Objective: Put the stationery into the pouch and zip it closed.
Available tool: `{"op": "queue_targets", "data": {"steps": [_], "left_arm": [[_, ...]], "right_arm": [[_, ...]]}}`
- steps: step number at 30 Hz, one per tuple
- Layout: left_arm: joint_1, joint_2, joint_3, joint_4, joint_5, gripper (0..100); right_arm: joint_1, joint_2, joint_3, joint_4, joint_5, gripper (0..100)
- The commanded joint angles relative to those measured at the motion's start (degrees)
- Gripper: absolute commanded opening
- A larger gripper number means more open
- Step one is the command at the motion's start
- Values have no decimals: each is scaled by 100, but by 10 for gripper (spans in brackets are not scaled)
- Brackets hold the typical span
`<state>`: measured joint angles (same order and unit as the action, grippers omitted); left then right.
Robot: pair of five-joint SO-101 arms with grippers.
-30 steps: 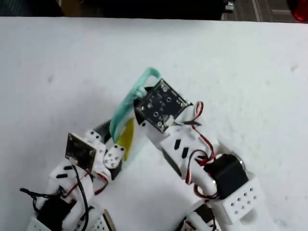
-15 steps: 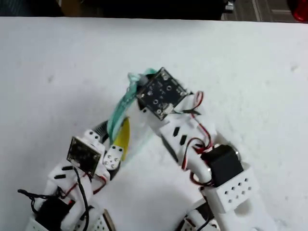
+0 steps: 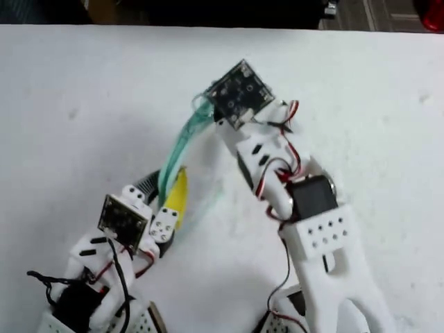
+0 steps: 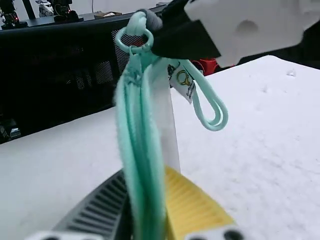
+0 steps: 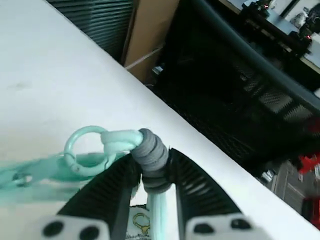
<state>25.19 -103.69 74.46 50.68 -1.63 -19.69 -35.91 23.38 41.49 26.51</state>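
Starting nearest, at the left gripper [image 4: 145,190]: clamped with its fingers [image 4: 197,212] tight on the near end of the mint-green pouch [image 3: 175,151]. Following the pouch away from there: stretched taut and edge-on, rising off the desk [image 3: 83,104] toward the other arm. Arriving at the far end and finding the right gripper [image 5: 150,167] pinched narrow on the grey cord-wrapped zipper pull [image 5: 152,155], with a pale ring [image 5: 82,145] hanging just beside its fingers [image 5: 112,187] and a strap loop [image 4: 210,107] dangling underneath. Reads as the zip-closing stage, with the pull apparently close to the far end of the track. Can't tell from this edge-on angle what sits inside. Now the dangers. Could lose the pull, a small rounded cord liable to roll out from between ribbed fingers under tension. Could also drag the pouch clean out of the left pinch, if hauled harder than that thin grip can resist, dropping the lot onto the desk. Might jam too, with strap or fabric catching in the teeth on any pull off the line of the track. Worth drawing straight along the zip and easing off at the stop.
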Motion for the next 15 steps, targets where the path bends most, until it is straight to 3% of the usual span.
{"op": "queue_targets", "data": {"steps": [1, 10, 15], "left_arm": [[-13, -57, -325, 97, -62, 20], [-13, -57, -325, 88, -62, 20], [-13, -57, -325, 79, -62, 20]], "right_arm": [[752, 347, -176, -479, -334, 15], [1525, 1499, -185, -1341, -343, 15], [1648, 1710, -281, -1235, -343, 15]]}}
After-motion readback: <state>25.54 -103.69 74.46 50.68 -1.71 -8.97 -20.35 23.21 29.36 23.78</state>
